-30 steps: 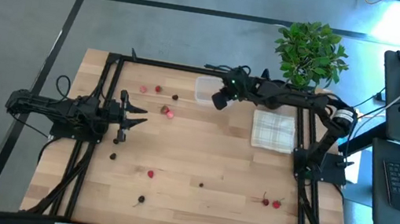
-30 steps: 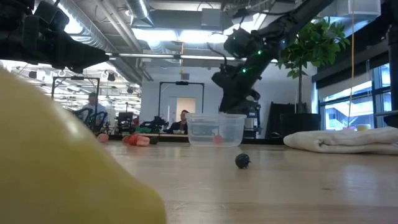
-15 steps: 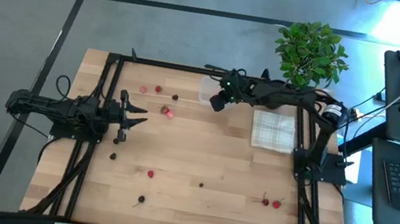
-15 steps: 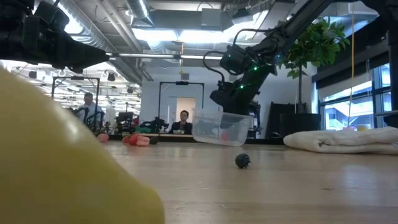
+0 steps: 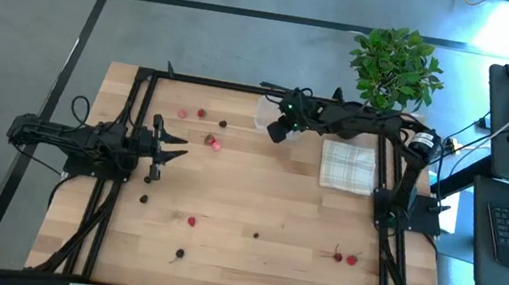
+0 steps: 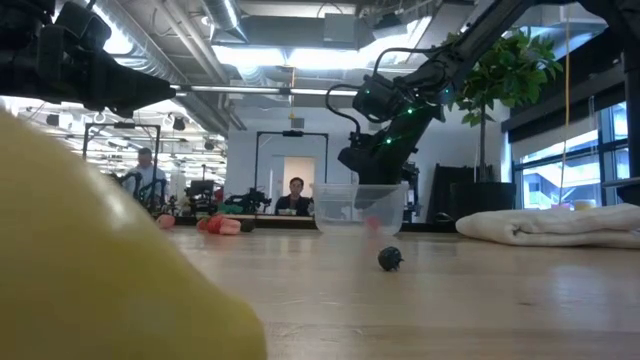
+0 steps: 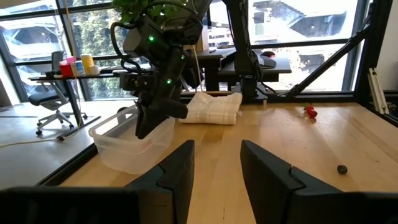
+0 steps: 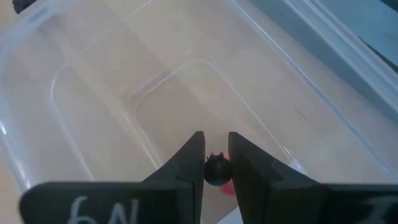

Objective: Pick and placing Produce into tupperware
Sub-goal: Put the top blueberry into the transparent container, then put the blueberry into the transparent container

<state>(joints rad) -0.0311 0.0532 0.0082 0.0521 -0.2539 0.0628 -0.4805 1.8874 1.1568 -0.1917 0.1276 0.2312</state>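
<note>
One dark berry (image 8: 216, 170) sits pinched over the tupperware (image 8: 124, 93).

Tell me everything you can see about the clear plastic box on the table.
The box is a small, clear plastic tub, rectangular with rounded corners and a thin rim, open with no lid. It sits at the far edge of the table, next to the checked cloth. The right claw hangs over its opening, shut on a small dark berry. Something red lies on its floor beneath the claw. In the low view it looks upright.
</note>
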